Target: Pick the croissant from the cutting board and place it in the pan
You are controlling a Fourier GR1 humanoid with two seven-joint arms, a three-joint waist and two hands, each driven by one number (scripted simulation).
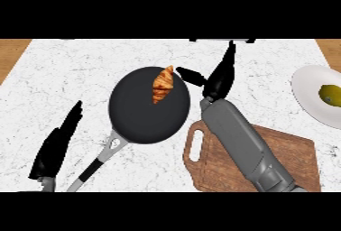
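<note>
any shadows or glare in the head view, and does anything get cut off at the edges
Head view: light is flat and even, with no clear cast shadows on the white marble counter and no glare on the matte black round pan; the golden-brown croissant reads clearly against it. The white plate is cut by the right edge, the brown wooden cutting board by the lower edge.

We see a golden-brown croissant (163, 85) standing on end over the upper right part of a round black pan (148, 118), whose grey-and-black handle points down-left. A brown wooden cutting board (293, 155) with a slot handle lies just right of the pan.
</note>
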